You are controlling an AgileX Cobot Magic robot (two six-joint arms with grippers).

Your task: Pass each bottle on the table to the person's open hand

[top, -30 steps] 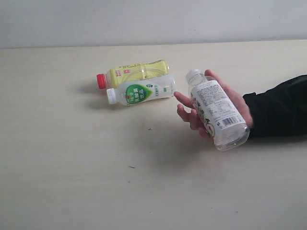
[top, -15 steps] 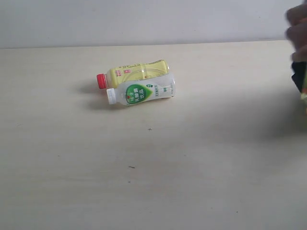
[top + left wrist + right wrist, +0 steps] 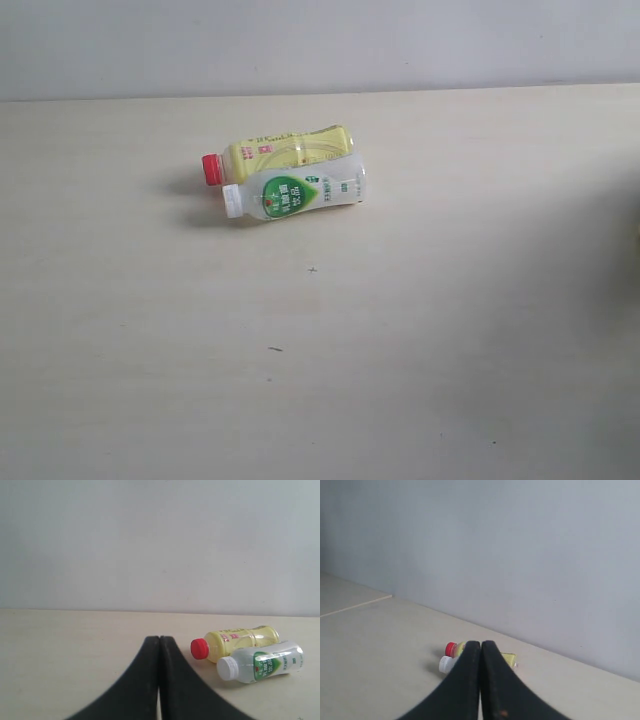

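The left hand (image 3: 159, 639) is shut tight. Its two black fingers meet along a thin seam with nothing between them. It is held well above the tabletop (image 3: 150, 380), and both bottles lie ahead of it in its own camera.

The tabletop is pale wood-grain. Left of its middle and toward the far side, the two bottles lie on their sides with their caps pointing left. The yellow bottle (image 3: 290, 150) is the farther one, and its red cap (image 3: 211, 169) reaches furthest left. The white bottle (image 3: 300, 190) lies against its near side, touching it along the body and roughly parallel to it. Both are slightly slanted, so their bases sit farther back than their caps. The white cap (image 3: 232, 200) sits just right of the red one and a little nearer. A green label (image 3: 283, 195) covers the part of the white bottle next to its cap, and the rest of the body shows small print too fine to read.

Two small dark specks (image 3: 312, 269) mark the wood nearer than the bottles. A plain pale wall (image 3: 320, 45) rises behind the far edge.

The right hand (image 3: 480, 643) is also closed tight, finger against finger, holding nothing. In its camera the bottles lie well ahead, partly hidden behind the fingers. Only the two caps and a bit of the yellow body show.
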